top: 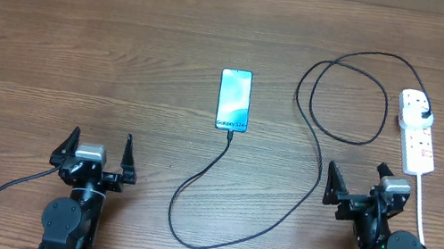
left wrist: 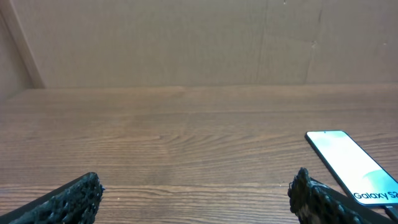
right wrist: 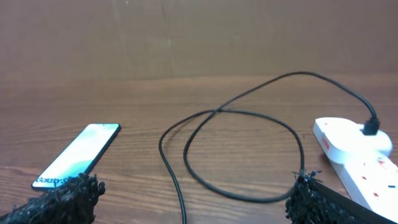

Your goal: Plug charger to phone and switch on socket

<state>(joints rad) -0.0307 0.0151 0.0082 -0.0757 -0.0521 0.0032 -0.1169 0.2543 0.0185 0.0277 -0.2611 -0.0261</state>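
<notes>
The phone (top: 233,99) lies flat mid-table, its teal screen lit; it also shows in the left wrist view (left wrist: 354,165) and the right wrist view (right wrist: 78,155). The charger, a thin black cable (top: 320,173), runs from the phone's near end in a wide loop to the right, and its plug head (top: 423,114) sits in the socket, a white power strip (top: 418,144). The right wrist view shows the cable (right wrist: 249,113), the plug head (right wrist: 371,126) and the strip (right wrist: 364,165). My left gripper (top: 102,139) (left wrist: 196,196) and right gripper (top: 355,176) (right wrist: 196,199) are open, empty, near the front edge.
The strip's white cord (top: 421,230) trails down past my right arm towards the table's front edge. A brown wall (left wrist: 186,37) stands behind the wooden table (top: 83,38).
</notes>
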